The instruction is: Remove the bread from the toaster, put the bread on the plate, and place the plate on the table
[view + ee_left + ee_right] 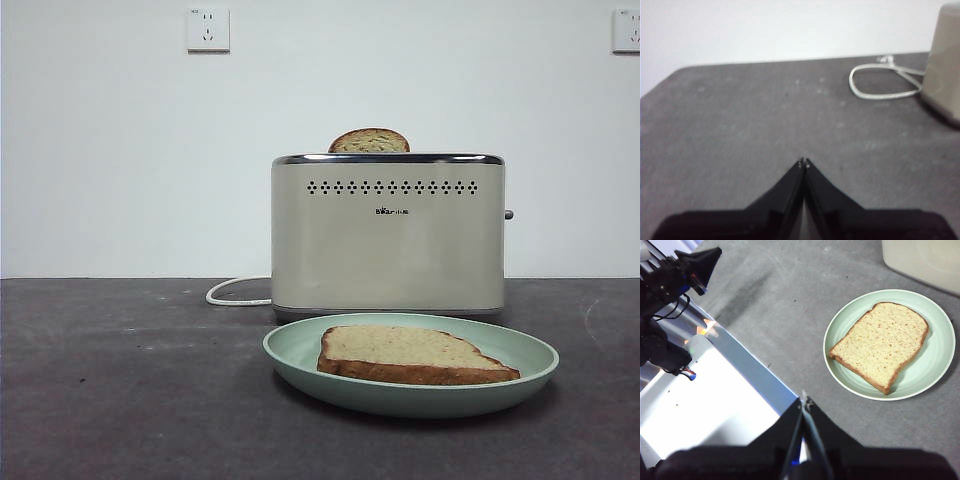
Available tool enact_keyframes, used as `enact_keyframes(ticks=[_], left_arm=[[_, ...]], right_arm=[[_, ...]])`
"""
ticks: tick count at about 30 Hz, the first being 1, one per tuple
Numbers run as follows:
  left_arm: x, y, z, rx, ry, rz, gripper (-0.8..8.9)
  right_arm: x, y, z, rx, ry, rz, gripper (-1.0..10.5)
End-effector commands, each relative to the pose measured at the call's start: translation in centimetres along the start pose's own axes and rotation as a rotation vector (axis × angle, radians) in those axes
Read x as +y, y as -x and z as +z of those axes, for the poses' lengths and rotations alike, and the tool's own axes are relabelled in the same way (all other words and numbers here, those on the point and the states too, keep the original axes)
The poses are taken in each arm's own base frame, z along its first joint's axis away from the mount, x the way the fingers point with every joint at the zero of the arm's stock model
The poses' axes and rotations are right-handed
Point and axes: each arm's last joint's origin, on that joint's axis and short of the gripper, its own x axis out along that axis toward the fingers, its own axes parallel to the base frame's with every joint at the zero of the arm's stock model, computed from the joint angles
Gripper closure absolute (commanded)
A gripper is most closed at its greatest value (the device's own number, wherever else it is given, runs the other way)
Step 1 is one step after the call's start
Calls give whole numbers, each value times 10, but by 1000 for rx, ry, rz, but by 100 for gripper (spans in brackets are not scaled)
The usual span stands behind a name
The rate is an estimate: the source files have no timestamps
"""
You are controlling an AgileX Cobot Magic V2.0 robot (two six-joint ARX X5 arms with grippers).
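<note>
You can see the wide brown slice of bread [881, 344] lying flat on the round mint-green plate [940, 362], out past the right gripper [804, 401], whose jaws are pressed together. The plate sits on the dark grey table [130, 380] in front of the cream boxy toaster [388, 235], so the job looks done. The left gripper [803, 162] has its jaws together too, with only bare table ahead of them.

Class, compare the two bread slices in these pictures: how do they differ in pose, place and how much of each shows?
The bread lies flat on the plate, fully visible. The other slice stands upright in the toaster, only its rounded top showing. The bread looks wider than the other slice. Both have tan speckled crumb and brown crust.
</note>
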Motion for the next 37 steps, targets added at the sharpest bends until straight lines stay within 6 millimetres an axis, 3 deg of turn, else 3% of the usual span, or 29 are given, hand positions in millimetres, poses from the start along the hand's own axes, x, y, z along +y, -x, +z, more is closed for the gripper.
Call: enact_keyframes(ticks=[1, 24, 31, 37], left_arm=[[0, -1, -6, 28, 14, 13, 817], [0, -1, -4, 14, 13, 12, 817], [0, -1, -4, 14, 13, 12, 817], [0, -1, -4, 14, 13, 12, 817]], right_arm=[[0, -1, -1, 3, 1, -1, 945], [-1, -1, -1, -1, 43, -7, 945], [-9, 27, 11, -307, 163, -224, 945], [-15, 44, -5, -453, 126, -411, 945]])
